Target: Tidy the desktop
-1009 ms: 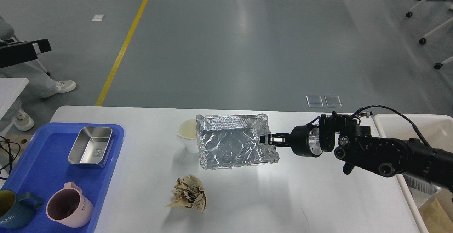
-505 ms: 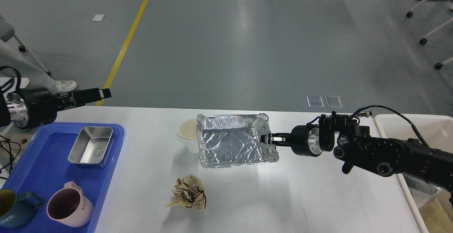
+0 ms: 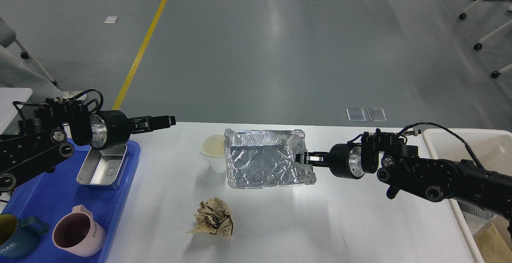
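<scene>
Since half a second ago, we are swinging our left arm further in from the left, so the left gripper (image 3: 170, 120) is now reaching over the far left edge of the desktop (image 3: 320, 223), above the inner corner of the blue tray (image 3: 48, 199). Its fingers are showing only as one dark tip, so we cannot tell whether they are spread or pressed together, and nothing is showing in them.

We are keeping our right arm almost where it was, with the right gripper (image 3: 301, 158) pinching the right rim of the crumpled foil container (image 3: 266, 159). We are holding that container tilted and raised off the white surface, and it is casting a soft shadow beneath itself. It is hanging just beside the white paper cup (image 3: 214, 151), whose right side it is partly hiding.

The desktop is filling the lower half of the view, running from the tray on the left to the white bin (image 3: 480, 143) at its right edge. A ball of crumpled brown paper (image 3: 214, 218) is lying on it nearer to us, below the cup and well apart from both arms.

On the tray, a steel rectangular dish (image 3: 102, 167) is sitting under our left wrist, and a pink mug (image 3: 78, 233) and a dark blue mug (image 3: 16, 235) are standing at its near end.
</scene>
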